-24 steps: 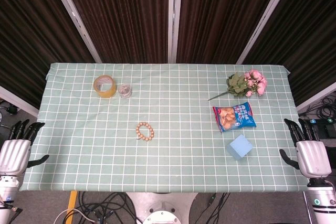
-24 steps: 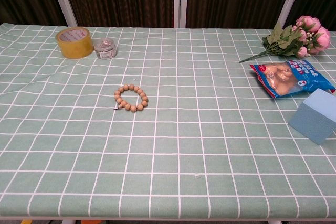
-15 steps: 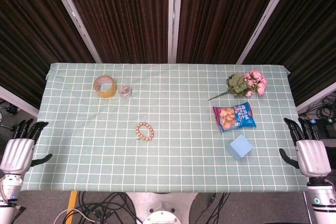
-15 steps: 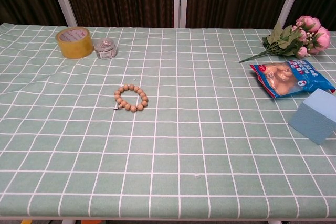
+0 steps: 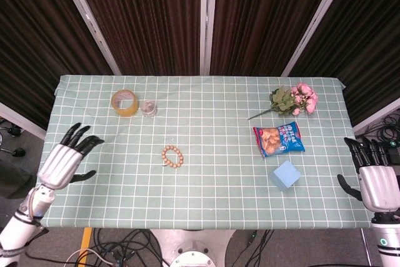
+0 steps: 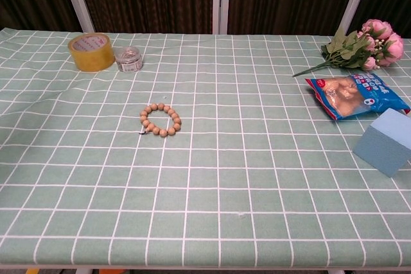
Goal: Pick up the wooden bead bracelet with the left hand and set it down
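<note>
- Writing: the blue snack packet (image 6: 357, 94), with a picture of golden pieces and a round red-and-white mark, carries print too small to read. The roll of yellow-brown packing tape (image 6: 88, 51) has a white-and-red core label, also unreadable.
- Wooden bead bracelet (image 6: 160, 120): a closed ring of round tan beads lying flat on the cloth, left of table centre, well apart from everything else. Its loop is slightly wider across the table than deep; a small dark bit shows at its near-left edge.
- Left hand (image 5: 64, 161): above the table's left edge, empty, dark fingers spread toward the cloth, well apart from the bracelet.
- Right hand (image 5: 377, 182): off the right edge, empty, fingers apart.
- Surface: pale green cloth with a white grid (image 6: 257, 178), a few creases at left.
- Also there: small clear jar (image 6: 129, 59) just beside the tape; pink flower bunch (image 6: 359, 46) far right; light blue block (image 6: 384, 142) near the packet.
- Room: dark pleated curtains (image 5: 144, 17) with white frame bars behind.
</note>
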`<state>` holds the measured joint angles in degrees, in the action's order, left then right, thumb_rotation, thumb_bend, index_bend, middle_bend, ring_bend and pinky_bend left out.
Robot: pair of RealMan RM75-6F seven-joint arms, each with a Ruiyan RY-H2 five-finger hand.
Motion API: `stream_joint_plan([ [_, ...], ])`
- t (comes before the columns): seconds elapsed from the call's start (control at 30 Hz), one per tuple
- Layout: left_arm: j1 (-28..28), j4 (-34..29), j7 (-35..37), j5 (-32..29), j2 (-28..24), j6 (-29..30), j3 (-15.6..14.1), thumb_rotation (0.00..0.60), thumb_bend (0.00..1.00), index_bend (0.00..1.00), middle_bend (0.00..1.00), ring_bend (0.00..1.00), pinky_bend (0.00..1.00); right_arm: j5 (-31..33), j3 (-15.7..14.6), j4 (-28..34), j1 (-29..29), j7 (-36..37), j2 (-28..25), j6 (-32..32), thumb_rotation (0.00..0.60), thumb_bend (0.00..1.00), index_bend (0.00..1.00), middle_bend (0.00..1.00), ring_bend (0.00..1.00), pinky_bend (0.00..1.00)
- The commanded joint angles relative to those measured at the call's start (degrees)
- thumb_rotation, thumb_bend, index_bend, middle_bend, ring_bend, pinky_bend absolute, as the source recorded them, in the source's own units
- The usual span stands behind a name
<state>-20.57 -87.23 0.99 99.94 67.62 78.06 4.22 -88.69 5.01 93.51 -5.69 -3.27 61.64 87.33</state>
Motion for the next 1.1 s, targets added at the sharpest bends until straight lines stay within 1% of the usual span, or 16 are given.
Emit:
stream_joint_plan([
  [0.03, -8.18, 2.51, 2.61, 4.12, 3.03, -6.83, 1.78, 0.600, 0.06, 0.33, 0.35, 0.13, 0.09, -0.40, -0.30, 0.22, 0.47, 0.10, -0.34, 0.66, 0.600, 0.20, 0.00, 0.13, 0.00, 0.00],
  [0.17, -14.11, 4.78, 1.09, 3.37, 6.82, -13.36, 3.12, 0.600, 0.07, 0.34, 0.35, 0.13, 0.09, -0.61, -0.54, 0.87, 1.19, -0.32, -0.99, 1.63, 0.600, 0.20, 0.00, 0.13, 0.00, 0.00],
  [0.27, -17.37, 6.49, -2.07, 1.58, 10.30, -17.98, 3.73, 0.600, 0.08, 0.34, 0.36, 0.13, 0.09, -0.50, -0.61, 1.30, 1.64, -0.50, -1.27, 2.14, 0.600, 0.20, 0.00, 0.13, 0.00, 0.00],
  [0.4, -20.43, 10.15, -4.33, 0.57, 15.82, -21.47, 2.96, 0.600, 0.10, 0.36, 0.38, 0.11, 0.08, -0.27, -0.74, 1.39, 1.88, -0.40, -1.23, 2.08, 0.600, 0.20, 0.00, 0.13, 0.00, 0.00],
  [0.57, -22.47, 15.01, -6.49, -0.95, 21.11, -23.93, 2.00, 0.600, 0.12, 0.37, 0.39, 0.08, 0.04, 0.07, -0.66, 1.36, 1.71, -0.31, -1.05, 1.53, 0.600, 0.20, 0.00, 0.13, 0.00, 0.00],
  [0.73, -23.88, 19.46, -7.95, -3.17, 25.54, -25.73, 1.46, 0.600, 0.12, 0.38, 0.40, 0.08, 0.04, 0.39, -0.36, 1.32, 1.14, -0.06, -1.00, 0.62, 0.600, 0.20, 0.00, 0.13, 0.00, 0.00],
  [0.87, -24.81, 22.45, -9.85, -3.85, 27.74, -27.16, 0.35, 0.600, 0.12, 0.40, 0.41, 0.08, 0.03, 0.40, -0.22, 1.07, 0.91, 0.02, -0.77, 0.41, 0.600, 0.20, 0.00, 0.13, 0.00, 0.00],
  [1.1, -25.57, 26.30, -9.03, -5.36, 30.27, -27.27, -0.45, 0.600, 0.12, 0.43, 0.45, 0.10, 0.03, 1.42, -0.08, 0.48, 0.76, 0.34, -0.20, -0.36, 0.600, 0.20, 0.00, 0.13, 0.00, 0.00],
])
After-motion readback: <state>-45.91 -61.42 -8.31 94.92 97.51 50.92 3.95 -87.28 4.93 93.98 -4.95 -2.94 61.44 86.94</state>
